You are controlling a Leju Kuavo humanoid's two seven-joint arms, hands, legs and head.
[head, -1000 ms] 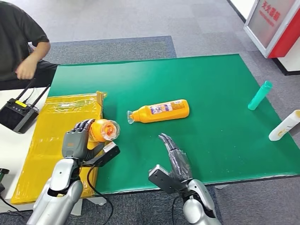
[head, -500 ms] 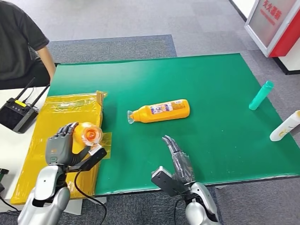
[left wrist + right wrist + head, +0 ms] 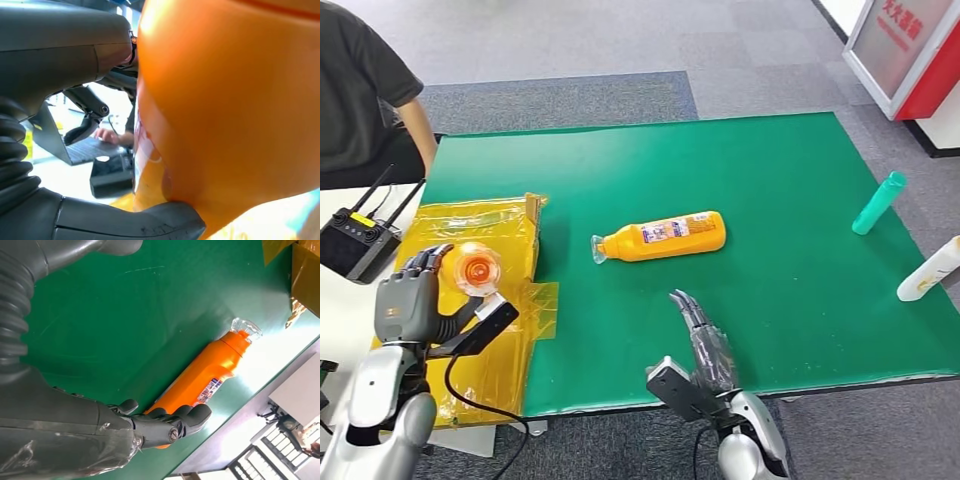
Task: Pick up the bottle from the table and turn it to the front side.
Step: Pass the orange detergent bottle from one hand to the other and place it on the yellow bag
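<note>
Though labelled, bottle [image 3: 661, 238] print unreadable.

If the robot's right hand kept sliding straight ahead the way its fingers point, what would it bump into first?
Probably the orange bottle lying on the green table. The right hand is open with its fingers aimed roughly at the bottle's middle, with bare mat between. Height above the table is hard to judge.

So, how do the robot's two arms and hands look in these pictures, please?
Both arms are smooth, rounded silver shells. The left hand has a grey back and dark segmented fingers; a flat black block juts from its wrist, and a black cable loops below. The right hand has dark fingers under a clear glossy film, with a similar black wrist block and cable. In the wrist views, each hand has a grey ribbed cover.
</note>
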